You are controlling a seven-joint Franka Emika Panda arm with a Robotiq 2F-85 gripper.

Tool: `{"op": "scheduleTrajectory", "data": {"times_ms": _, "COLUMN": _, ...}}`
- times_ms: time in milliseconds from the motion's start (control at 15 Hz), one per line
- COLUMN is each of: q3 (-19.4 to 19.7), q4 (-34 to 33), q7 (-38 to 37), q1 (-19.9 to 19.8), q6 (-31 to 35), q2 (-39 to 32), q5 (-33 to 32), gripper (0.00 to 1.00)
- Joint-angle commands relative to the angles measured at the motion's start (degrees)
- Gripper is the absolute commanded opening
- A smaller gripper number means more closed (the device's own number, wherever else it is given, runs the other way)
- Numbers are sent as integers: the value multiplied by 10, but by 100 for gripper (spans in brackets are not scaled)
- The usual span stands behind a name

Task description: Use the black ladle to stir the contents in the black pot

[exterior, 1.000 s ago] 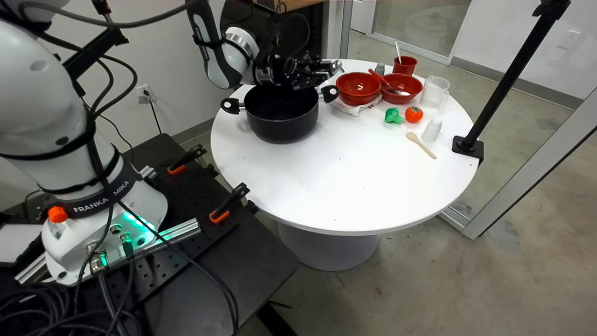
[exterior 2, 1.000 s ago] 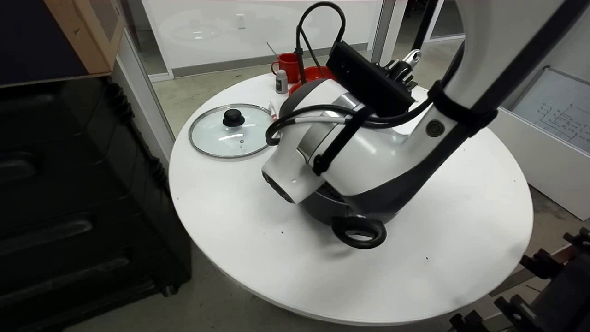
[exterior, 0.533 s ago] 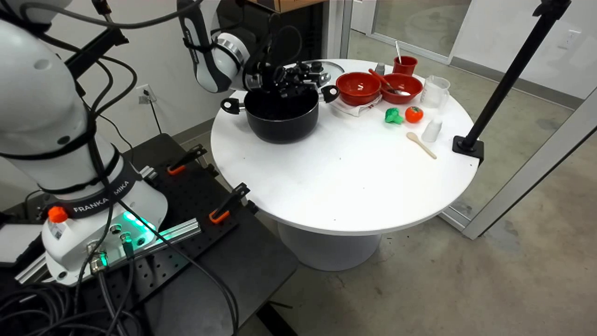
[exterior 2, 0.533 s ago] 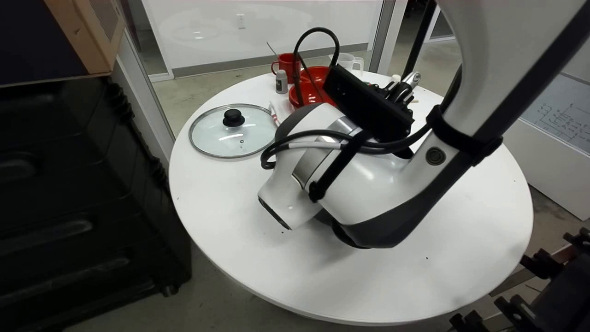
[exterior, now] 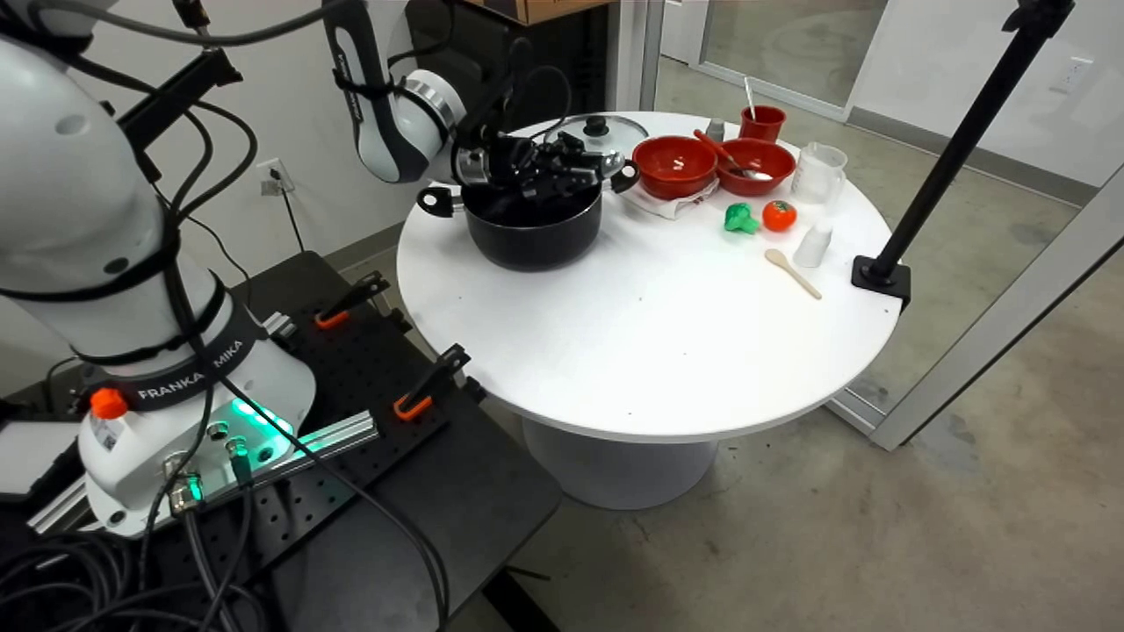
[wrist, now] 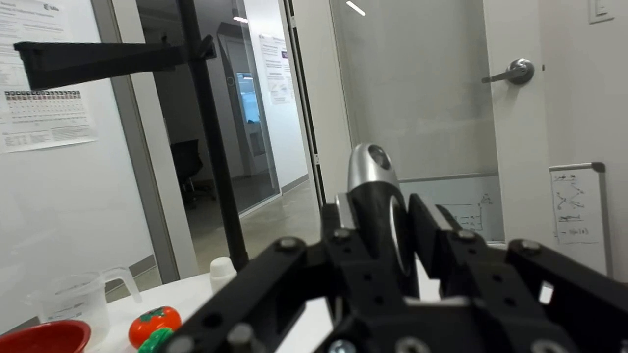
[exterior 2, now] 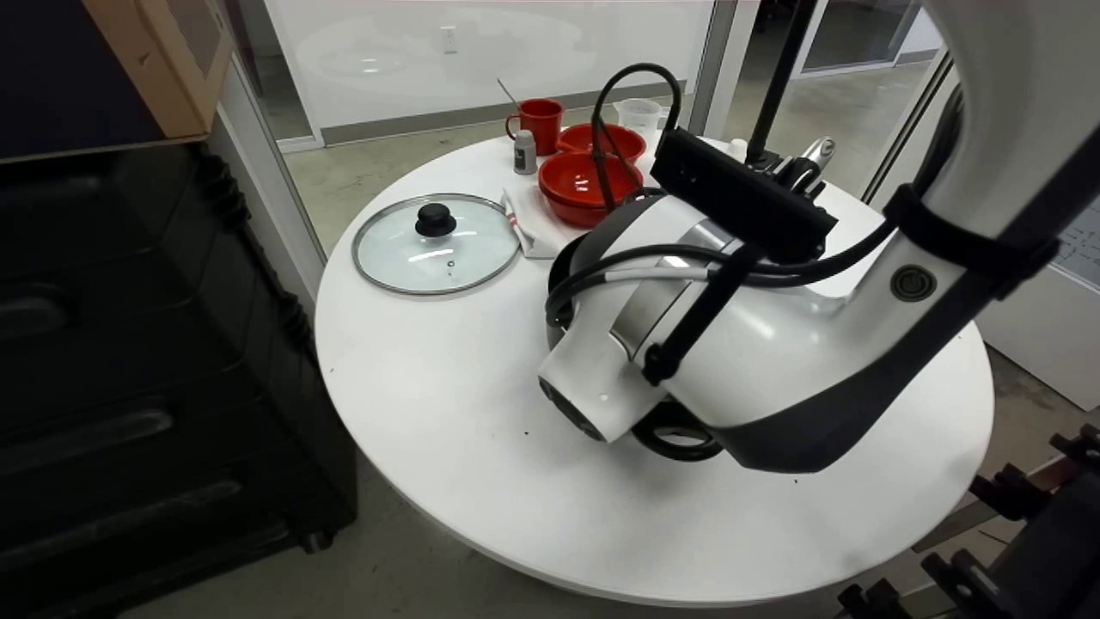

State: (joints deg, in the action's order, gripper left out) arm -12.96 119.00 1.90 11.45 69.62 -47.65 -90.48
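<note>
The black pot (exterior: 534, 241) stands on the white table, with two side handles. In an exterior view the arm covers most of it, and one handle (exterior 2: 679, 449) shows. My gripper (exterior: 587, 171) is low over the pot's opening, near its far right rim. In the wrist view my gripper (wrist: 380, 211) is closed around the black ladle's handle (wrist: 375, 196), whose silver end (wrist: 370, 169) points up past the fingers. That silver end also shows in both exterior views (exterior: 612, 164) (exterior 2: 821, 153). The ladle's bowl is hidden behind the gripper, the arm and the pot wall.
A glass lid (exterior 2: 404, 249) lies beside the pot. Red bowls (exterior: 674, 167) on a towel (exterior 2: 540, 225) stand near the pot's handle. A tomato (exterior: 779, 215), green broccoli (exterior: 740, 218), wooden spoon (exterior: 793, 272) and measuring cup (exterior: 818, 171) are further along. A black pole (exterior: 957, 140) is clamped at the edge.
My gripper and ladle have moved down toward the pot, then sideways, rightward in the second exterior view. The pot seems to have shifted very slightly. The lid now shows more fully behind the gripper.
</note>
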Motion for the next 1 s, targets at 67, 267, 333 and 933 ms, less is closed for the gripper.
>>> {"op": "scheduleTrajectory", "data": {"times_ms": 67, "q3": 19, "q4": 9, "q7": 34, "q1": -31, "q6": 16, "q2": 20, "q5": 5, "gripper": 8}}
{"op": "scheduleTrajectory", "data": {"times_ms": 267, "q3": 27, "q4": -13, "q7": 49, "q1": -47, "q6": 25, "q2": 18, "q5": 10, "gripper": 8}}
{"op": "scheduleTrajectory", "data": {"times_ms": 333, "q3": 28, "q4": -22, "q7": 51, "q1": -52, "q6": 29, "q2": 17, "q5": 12, "gripper": 8}}
{"op": "scheduleTrajectory", "data": {"times_ms": 933, "q3": 22, "q4": -186, "q7": 36, "q1": -21, "q6": 13, "q2": -44, "q5": 83, "gripper": 8}}
